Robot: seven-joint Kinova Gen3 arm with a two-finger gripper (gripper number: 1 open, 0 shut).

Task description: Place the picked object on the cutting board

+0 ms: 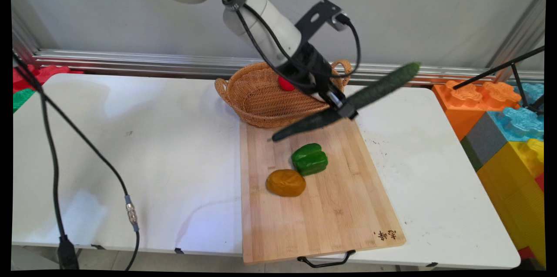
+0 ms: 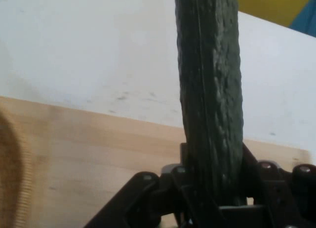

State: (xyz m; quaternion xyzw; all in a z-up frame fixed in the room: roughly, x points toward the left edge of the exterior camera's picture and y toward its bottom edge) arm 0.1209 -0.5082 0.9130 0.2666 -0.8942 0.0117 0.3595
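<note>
My gripper (image 1: 343,109) is shut on a long dark green cucumber (image 1: 374,90) near its middle and holds it in the air, tilted, above the far end of the wooden cutting board (image 1: 339,207). In the hand view the cucumber (image 2: 211,90) rises straight up from the gripper (image 2: 212,188), over the board's edge (image 2: 98,149) and the white table (image 2: 89,50). A green bell pepper (image 1: 310,159) and an orange-brown rounded vegetable (image 1: 286,182) lie on the board below. Just behind the gripper stands a wicker basket (image 1: 261,96) with a red thing (image 1: 285,83) inside, partly hidden by the arm.
Large orange, blue, grey and yellow toy blocks (image 1: 509,129) stand at the table's right end. A black cable (image 1: 52,138) hangs down across the table's left side. A black tripod leg (image 1: 500,68) reaches in at the right.
</note>
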